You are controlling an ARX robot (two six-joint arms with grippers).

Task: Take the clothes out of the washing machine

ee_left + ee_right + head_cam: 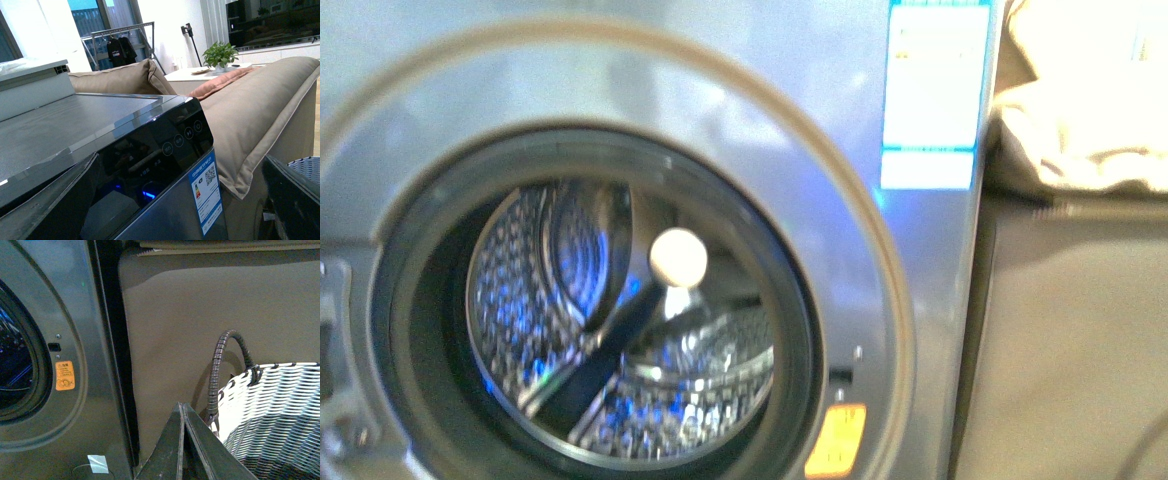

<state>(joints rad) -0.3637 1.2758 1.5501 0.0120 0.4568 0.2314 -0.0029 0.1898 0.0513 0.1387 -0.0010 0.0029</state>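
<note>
Your front camera faces the washing machine [740,80] straight on; its round opening shows the perforated steel drum [620,330], and you can make out no clothes inside. An orange sticker [836,440] sits low beside the opening. Your right end effector [184,412] is closed, fingertips together, just beside the woven basket [280,410]. You cannot tell your left end effector's state.

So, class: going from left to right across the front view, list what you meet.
Drum opening of the washing machine → orange warning sticker → blue-white label → beige cushion beside the machine.
</note>
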